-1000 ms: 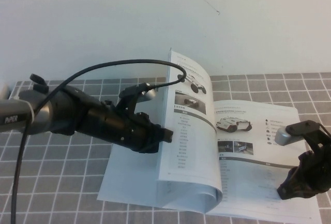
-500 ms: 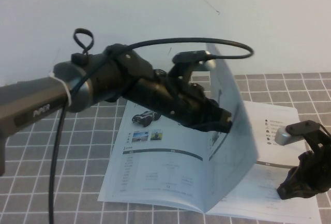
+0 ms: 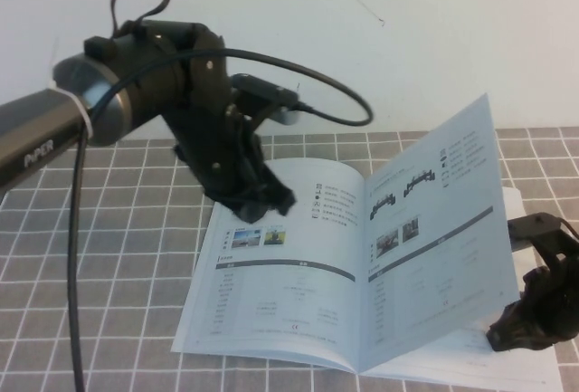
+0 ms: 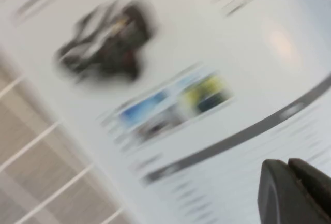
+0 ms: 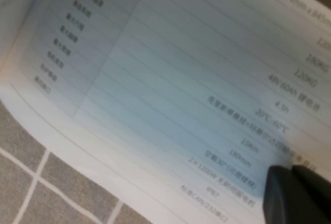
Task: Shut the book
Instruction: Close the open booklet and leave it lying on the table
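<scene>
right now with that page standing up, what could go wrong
1. The raised printed page stands unsupported, apart from the left gripper above the open white booklet; it may fall rightward.
2. The right gripper rests on the right-hand page under it, so the sheet could land on it and crease.

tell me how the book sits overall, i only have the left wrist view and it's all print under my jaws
observer: the book lies open on the checked mat, and one raised leaf stands up from its spine, leaning right
operator: where am i relative to that leaf
observer: the left gripper is over the far part of the book's left half, apart from the leaf
operator: and the right arm
observer: the right gripper sits low at the book's near right corner, on the far side of the leaf from you, jaws shut over the bottom page
</scene>
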Robot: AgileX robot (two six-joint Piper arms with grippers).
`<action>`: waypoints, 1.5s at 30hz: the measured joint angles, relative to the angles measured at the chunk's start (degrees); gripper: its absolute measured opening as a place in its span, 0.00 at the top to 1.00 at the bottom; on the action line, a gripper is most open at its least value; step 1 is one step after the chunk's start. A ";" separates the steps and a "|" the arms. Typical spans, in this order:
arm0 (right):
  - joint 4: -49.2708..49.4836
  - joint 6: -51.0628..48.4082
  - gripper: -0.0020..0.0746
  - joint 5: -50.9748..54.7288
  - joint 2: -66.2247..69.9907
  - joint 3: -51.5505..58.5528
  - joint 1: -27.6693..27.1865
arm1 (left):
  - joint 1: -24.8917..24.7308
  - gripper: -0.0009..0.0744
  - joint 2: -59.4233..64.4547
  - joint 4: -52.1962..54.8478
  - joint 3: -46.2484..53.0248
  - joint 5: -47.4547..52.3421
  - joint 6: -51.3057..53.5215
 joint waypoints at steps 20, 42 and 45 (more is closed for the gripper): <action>-4.97 8.59 0.98 13.10 -28.50 -10.74 0.44 | 13.63 0.99 0.00 1.29 7.82 -0.58 -3.56; -7.48 8.07 0.98 5.17 5.11 -9.47 0.44 | 14.13 0.99 2.99 -4.82 11.89 -16.94 -4.40; -7.48 8.07 0.98 5.39 5.39 -9.72 0.44 | 14.13 0.99 4.55 -4.82 11.89 -18.70 -4.40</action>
